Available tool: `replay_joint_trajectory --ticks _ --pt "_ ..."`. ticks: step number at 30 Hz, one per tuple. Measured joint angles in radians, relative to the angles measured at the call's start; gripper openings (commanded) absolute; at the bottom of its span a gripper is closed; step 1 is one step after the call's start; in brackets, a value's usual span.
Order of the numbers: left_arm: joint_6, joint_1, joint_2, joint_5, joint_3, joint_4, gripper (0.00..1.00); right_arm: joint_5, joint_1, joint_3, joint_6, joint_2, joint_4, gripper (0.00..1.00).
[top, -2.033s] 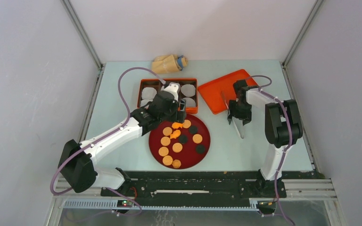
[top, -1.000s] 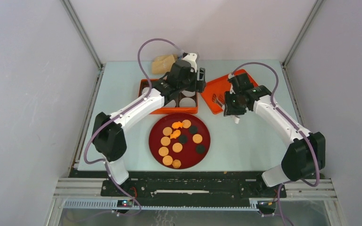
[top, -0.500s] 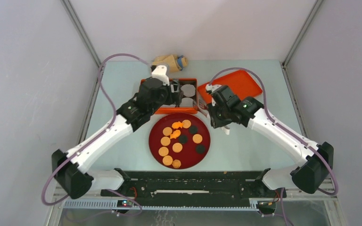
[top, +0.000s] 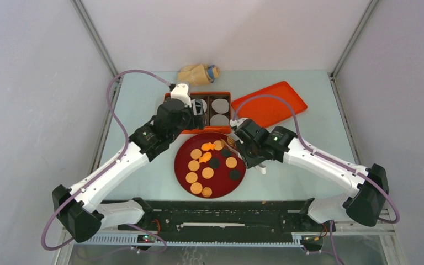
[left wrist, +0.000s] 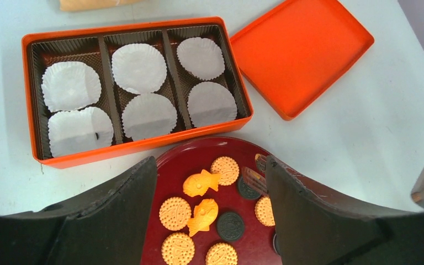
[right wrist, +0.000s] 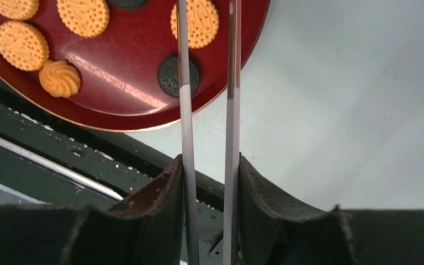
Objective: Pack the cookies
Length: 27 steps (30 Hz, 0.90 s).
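The cookies (top: 207,173) lie on a dark red plate (top: 221,179): tan round biscuits (left wrist: 175,212), black ones (left wrist: 231,225) and orange fish-shaped pieces (left wrist: 200,183). My left gripper (top: 197,108) hangs open and empty above the plate's far edge and the box's near wall; its wrist view frames the cookies between the fingers (left wrist: 210,165). My right gripper (top: 248,152) is shut on metal tongs (right wrist: 185,110), whose two arms reach over the plate's right side, above a tan cookie (right wrist: 195,22) and a black cookie (right wrist: 171,74). The tong tips (left wrist: 252,179) sit beside a black cookie.
An orange box (left wrist: 127,148) with brown dividers holds several white paper liners (left wrist: 139,67), just behind the plate. Its orange lid (top: 270,105) lies to the right. A tan bag (top: 197,73) rests at the back. The black base rail (right wrist: 44,160) runs under the plate's near edge.
My right arm carried the tongs from the orange lid down-left to over the plate. My left arm swung left and drew back from the far side of the box to its near edge.
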Motion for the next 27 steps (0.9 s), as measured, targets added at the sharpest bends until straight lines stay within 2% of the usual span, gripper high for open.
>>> replay_joint_trajectory --ticks 1,4,7,15,18,22,24,27 --pt "0.000 0.000 -0.008 -0.001 -0.003 -0.002 0.77 0.000 0.007 -0.008 0.004 0.000 -0.003 0.47" --pt "-0.006 0.000 -0.022 -0.001 -0.003 -0.003 0.77 0.000 0.027 -0.022 0.020 0.000 -0.010 0.48" --pt "-0.007 0.000 -0.026 -0.001 -0.003 -0.003 0.77 0.002 0.039 -0.031 0.028 0.000 -0.010 0.56" --pt "-0.007 0.000 -0.026 -0.002 -0.003 -0.004 0.77 0.006 0.042 -0.043 0.043 0.030 -0.009 0.56" --pt "-0.007 0.000 -0.026 -0.001 -0.004 -0.004 0.77 0.005 0.044 -0.056 0.044 0.051 -0.002 0.53" --pt "-0.007 0.000 -0.026 -0.002 -0.009 -0.005 0.77 -0.002 0.047 -0.070 0.047 0.077 0.001 0.39" --pt "-0.007 0.000 -0.026 -0.003 -0.011 -0.007 0.77 -0.001 0.049 -0.074 0.051 0.077 0.005 0.29" --pt "-0.007 0.000 -0.026 -0.003 -0.011 -0.007 0.77 0.007 0.051 -0.074 0.056 0.073 0.010 0.26"
